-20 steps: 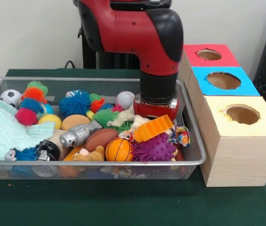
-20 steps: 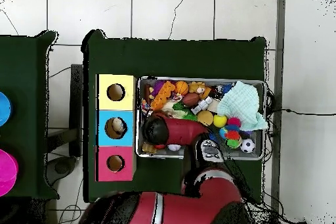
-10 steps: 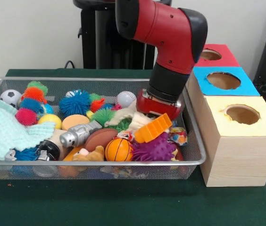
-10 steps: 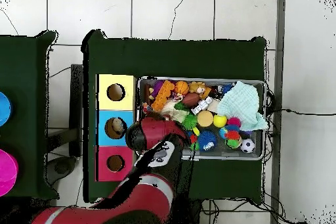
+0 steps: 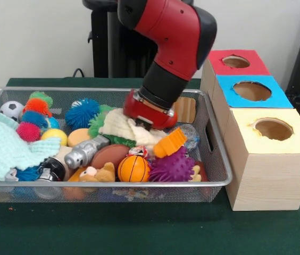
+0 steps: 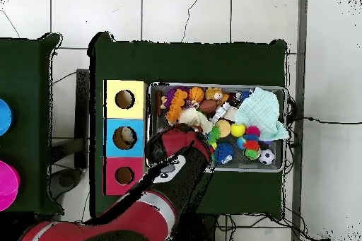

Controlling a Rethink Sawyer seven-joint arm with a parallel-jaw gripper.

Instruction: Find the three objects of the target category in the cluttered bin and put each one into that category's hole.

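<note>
Gripper (image 5: pixel 146 123) is buried in the wire bin (image 5: pixel 214 183) against a cream cloth toy (image 5: pixel 119 125); its opening cannot be told. Target category is unclear, with balls and toys all around. Judgement: lift slowly, confirm a single item, avoid dragging neighbours.

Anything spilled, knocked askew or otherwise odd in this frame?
Nothing has spilled outside the wire bin. The one oddity: the arm's red wrist is tilted and pressed into a cream cloth among the toys, hiding the gripper. The three boxes stand in line, and the blue one's hole already holds something.
</note>
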